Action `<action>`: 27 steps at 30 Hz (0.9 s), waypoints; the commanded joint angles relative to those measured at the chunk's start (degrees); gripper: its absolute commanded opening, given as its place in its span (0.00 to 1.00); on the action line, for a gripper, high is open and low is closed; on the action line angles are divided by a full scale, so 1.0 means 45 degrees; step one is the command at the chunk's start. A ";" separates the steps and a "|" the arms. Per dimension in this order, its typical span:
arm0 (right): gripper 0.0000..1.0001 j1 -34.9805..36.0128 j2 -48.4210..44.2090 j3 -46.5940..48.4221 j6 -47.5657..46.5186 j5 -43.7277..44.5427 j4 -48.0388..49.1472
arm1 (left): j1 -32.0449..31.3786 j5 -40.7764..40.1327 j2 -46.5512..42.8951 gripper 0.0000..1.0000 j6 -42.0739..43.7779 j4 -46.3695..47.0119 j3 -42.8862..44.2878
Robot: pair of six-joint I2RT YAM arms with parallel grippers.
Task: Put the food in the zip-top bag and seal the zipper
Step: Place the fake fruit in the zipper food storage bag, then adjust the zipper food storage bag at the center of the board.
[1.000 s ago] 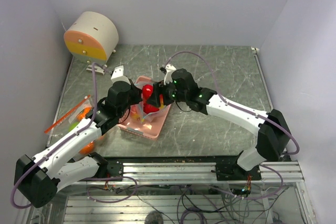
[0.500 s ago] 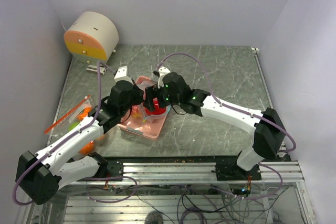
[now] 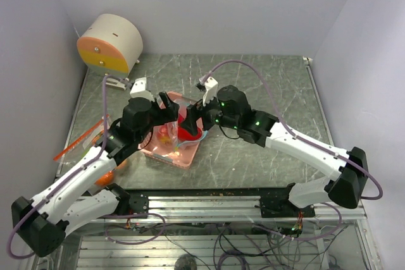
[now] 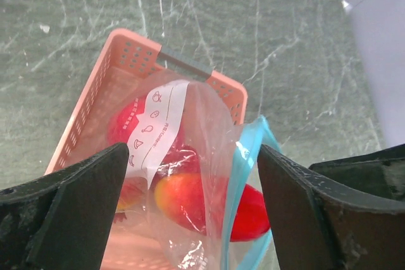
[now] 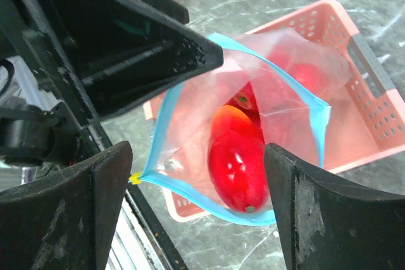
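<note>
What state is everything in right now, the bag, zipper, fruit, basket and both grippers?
zip-top bag: standing in the basket, mouth wide open.
zipper: unsealed, spread in a loop.
red apple: inside the bag.
yellow-orange fruit: inside the bag, next to the apple.
pink basket: upright, holding the bag.
left gripper: open, over the bag.
right gripper: open, over the bag's mouth.

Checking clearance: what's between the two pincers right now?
The open clear bag with red apples inside, over the pink basket. Shows in the top view and both wrist views.
</note>
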 commanded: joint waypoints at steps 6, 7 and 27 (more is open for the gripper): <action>0.76 0.0025 0.0067 -0.0239 -0.0459 -0.2541 -0.0007 | -0.0035 -0.0464 -0.3473 0.82 0.1211 -0.2565 0.0501; 0.76 0.0030 0.0143 -0.0223 -0.0439 -0.2765 -0.0024 | -0.0036 -0.0510 -0.3906 0.78 0.1302 -0.2775 0.0453; 0.00 0.0099 0.3621 0.2346 0.1010 -0.1996 -0.0236 | -0.0035 0.2897 -0.5086 0.47 0.3754 -0.3459 -0.0130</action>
